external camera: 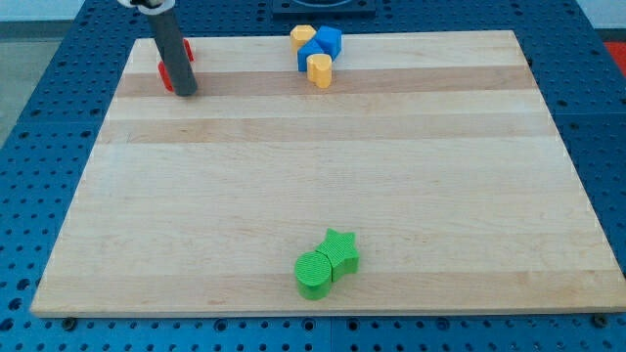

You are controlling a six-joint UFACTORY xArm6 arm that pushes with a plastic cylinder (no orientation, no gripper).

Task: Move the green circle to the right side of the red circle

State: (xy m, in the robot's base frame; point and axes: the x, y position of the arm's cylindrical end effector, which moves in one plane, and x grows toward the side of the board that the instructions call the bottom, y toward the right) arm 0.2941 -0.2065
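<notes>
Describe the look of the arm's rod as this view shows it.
Only the end piece shows: a straight, round rod, dark grey to black, smooth and unmarked, running down to my tip. At the view's top it enters a pale white-grey fitting, cut off by the frame. No cables or labels are visible.

the rod (174, 49) runs out past the view's top, so its upper part is cut off. it hides most of the red blocks (168, 74) behind it, and their shapes cannot be told. my tip (186, 92) shows just beside them.
</notes>
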